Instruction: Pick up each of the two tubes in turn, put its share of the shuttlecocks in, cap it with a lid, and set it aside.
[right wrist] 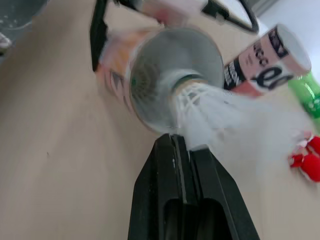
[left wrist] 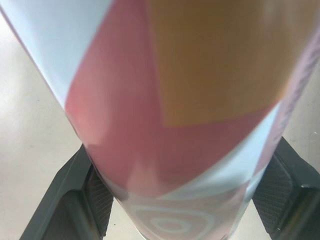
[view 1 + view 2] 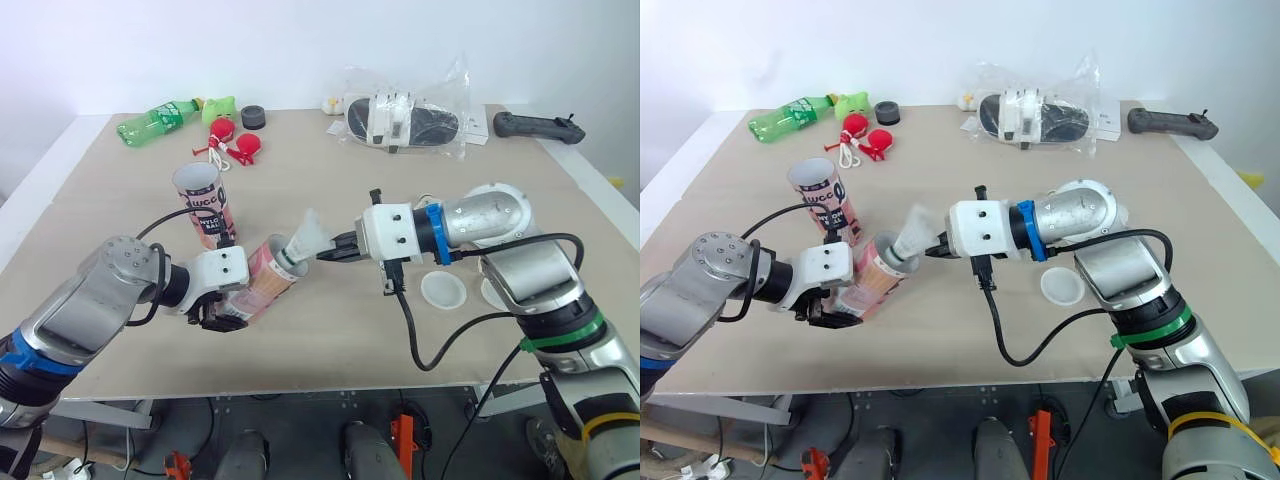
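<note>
One tilted tube [image 3: 266,279] sits clamped in the left gripper [image 3: 224,313] near the desk's [image 3: 330,345] front edge as the right gripper [image 3: 326,252] pinches a shuttlecock [image 3: 306,240] at its mouth.

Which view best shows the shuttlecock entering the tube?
Right wrist view: it looks into the open tube, with the shuttlecock at its mouth. Eye views show it side-on; left wrist view, the tube's wall.

Bright even diffuse light, soft faint shadows on the pale surface [image 3: 330,330], small glare patches on the plastic bag [image 3: 445,95], shuttlecock [image 1: 220,107] feathers smeared by motion blur, tube [image 2: 170,100] close up and out of focus
</note>
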`<act>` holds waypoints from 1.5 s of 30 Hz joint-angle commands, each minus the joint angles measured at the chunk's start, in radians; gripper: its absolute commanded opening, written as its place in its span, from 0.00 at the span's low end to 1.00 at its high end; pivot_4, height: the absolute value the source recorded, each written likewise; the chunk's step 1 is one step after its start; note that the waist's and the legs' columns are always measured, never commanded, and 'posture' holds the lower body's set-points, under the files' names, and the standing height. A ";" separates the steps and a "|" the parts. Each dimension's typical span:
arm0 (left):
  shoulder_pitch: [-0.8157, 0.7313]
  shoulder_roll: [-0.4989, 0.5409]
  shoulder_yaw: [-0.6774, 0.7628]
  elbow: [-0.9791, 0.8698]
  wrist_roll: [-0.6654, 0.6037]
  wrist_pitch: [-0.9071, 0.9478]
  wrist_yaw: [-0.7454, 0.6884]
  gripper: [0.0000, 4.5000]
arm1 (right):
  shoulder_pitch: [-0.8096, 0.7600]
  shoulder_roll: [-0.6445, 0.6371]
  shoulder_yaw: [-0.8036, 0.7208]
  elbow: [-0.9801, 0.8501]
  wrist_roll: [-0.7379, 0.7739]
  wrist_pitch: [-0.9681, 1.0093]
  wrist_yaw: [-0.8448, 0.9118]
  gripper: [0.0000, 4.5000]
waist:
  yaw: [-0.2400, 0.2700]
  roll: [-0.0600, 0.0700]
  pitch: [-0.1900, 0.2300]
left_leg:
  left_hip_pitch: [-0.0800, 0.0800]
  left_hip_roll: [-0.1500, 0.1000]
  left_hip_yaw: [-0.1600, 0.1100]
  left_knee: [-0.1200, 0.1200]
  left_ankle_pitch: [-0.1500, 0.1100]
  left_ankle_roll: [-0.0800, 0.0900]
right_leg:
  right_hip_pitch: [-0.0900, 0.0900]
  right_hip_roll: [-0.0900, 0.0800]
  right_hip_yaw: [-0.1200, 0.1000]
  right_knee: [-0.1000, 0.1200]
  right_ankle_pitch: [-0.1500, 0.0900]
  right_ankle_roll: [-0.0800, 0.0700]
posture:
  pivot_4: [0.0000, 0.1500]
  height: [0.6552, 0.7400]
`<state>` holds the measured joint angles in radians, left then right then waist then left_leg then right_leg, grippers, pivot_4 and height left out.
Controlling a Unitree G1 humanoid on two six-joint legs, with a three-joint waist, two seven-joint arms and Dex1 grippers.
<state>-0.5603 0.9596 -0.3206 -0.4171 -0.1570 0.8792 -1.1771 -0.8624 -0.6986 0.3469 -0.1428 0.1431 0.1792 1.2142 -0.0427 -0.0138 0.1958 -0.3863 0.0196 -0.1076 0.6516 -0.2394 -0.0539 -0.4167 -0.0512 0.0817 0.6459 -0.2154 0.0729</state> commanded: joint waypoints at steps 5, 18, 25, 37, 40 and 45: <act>0.017 -0.021 -0.045 -0.003 -0.008 0.001 0.004 0.70 | -0.013 0.007 -0.027 -0.019 0.011 -0.018 0.041 0.01 | 0.001 0.000 0.000 | 0.000 0.000 0.000 -0.001 0.000 0.000 | 0.000 0.000 0.000 0.000 0.000 0.000 | 1.00 1.00; 0.016 -0.025 -0.047 0.011 -0.001 -0.010 0.005 0.70 | 0.000 0.051 -0.010 -0.104 -0.002 0.021 0.038 0.31 | 0.001 0.000 0.000 | 0.000 0.000 0.000 0.000 0.000 0.000 | 0.000 0.000 0.000 0.000 0.000 0.001 | 1.00 1.00; 0.020 -0.034 -0.039 0.010 0.000 -0.019 0.017 0.70 | -0.005 0.055 -0.030 -0.121 0.029 0.059 0.051 0.99 | 0.002 0.000 0.000 | 0.000 0.000 0.000 0.000 0.000 0.000 | 0.000 0.000 0.000 0.000 0.000 0.000 | 1.00 1.00; -0.008 -0.135 0.004 0.066 -0.006 -0.143 0.060 0.70 | -0.124 -0.015 -0.246 -0.147 0.395 0.502 0.043 0.81 | 0.011 -0.004 0.002 | -0.004 0.001 -0.001 0.001 0.002 -0.001 | -0.001 0.001 0.000 0.000 0.001 0.000 | 1.00 1.00; -0.015 -0.112 -0.022 0.085 0.008 -0.147 0.043 0.70 | -0.144 -0.056 -0.214 -0.121 0.356 0.504 0.050 0.49 | 0.000 -0.004 0.002 | -0.004 0.002 -0.001 -0.003 0.002 -0.001 | -0.004 0.002 -0.001 0.000 0.000 -0.001 | 1.00 1.00; -0.067 -0.098 -0.064 0.122 0.022 -0.130 0.013 0.70 | -0.156 -0.058 -0.093 -0.046 0.248 0.439 0.081 0.01 | -0.008 -0.004 0.002 | -0.003 0.003 0.000 -0.008 0.002 -0.001 | -0.005 0.003 0.000 0.000 -0.001 -0.002 | 1.00 1.00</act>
<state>-0.6205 0.8490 -0.3590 -0.3168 -0.1610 0.7355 -1.1629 -0.9910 -0.7678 0.2326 -0.1931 0.4173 0.6448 1.2853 -0.0508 -0.0173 0.1977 -0.3893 0.0222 -0.1080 0.6439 -0.2373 -0.0544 -0.4220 -0.0485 0.0814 0.6464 -0.2164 0.0712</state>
